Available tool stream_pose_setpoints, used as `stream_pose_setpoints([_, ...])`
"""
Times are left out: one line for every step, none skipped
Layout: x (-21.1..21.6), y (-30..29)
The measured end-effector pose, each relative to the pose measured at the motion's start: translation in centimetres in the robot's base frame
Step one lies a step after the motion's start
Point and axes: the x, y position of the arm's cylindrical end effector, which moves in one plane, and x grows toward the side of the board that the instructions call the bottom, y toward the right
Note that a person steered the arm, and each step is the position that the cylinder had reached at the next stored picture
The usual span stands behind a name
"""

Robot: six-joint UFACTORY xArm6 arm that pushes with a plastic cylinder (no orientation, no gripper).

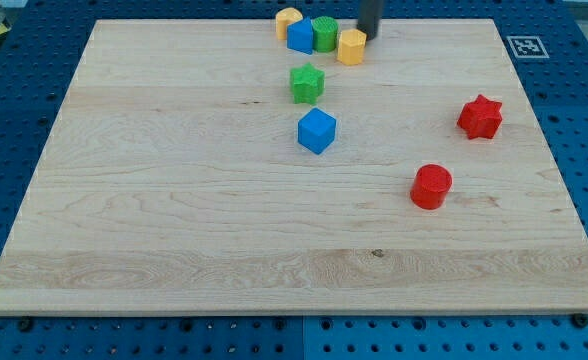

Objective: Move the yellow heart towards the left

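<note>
Two yellow blocks sit in a cluster at the view's top middle. The left one [288, 21] looks like the yellow heart, partly hidden behind a blue block [300, 37]. The right one [351, 46] looks six-sided. A green cylinder [324, 33] stands between them. My tip [370, 38] is just right of the right yellow block, touching or nearly touching it, with the whole cluster between it and the heart.
A green star [306, 83] and a blue cube [316, 130] lie below the cluster. A red star [480, 117] and a red cylinder [431, 186] lie at the right. A black-and-white marker [526, 46] sits just outside the wooden board's [174, 200] top right corner.
</note>
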Motion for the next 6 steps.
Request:
stream_pose_setpoints([-1.7, -2.7])
stream_pose_setpoints([-1.8, -3.3])
stream_pose_setpoints([-1.9, -6.6])
stream_pose_setpoints([-1.9, -10.3])
stream_pose_setpoints([-1.9, -12.7])
stream_pose_setpoints([-1.9, -15.5])
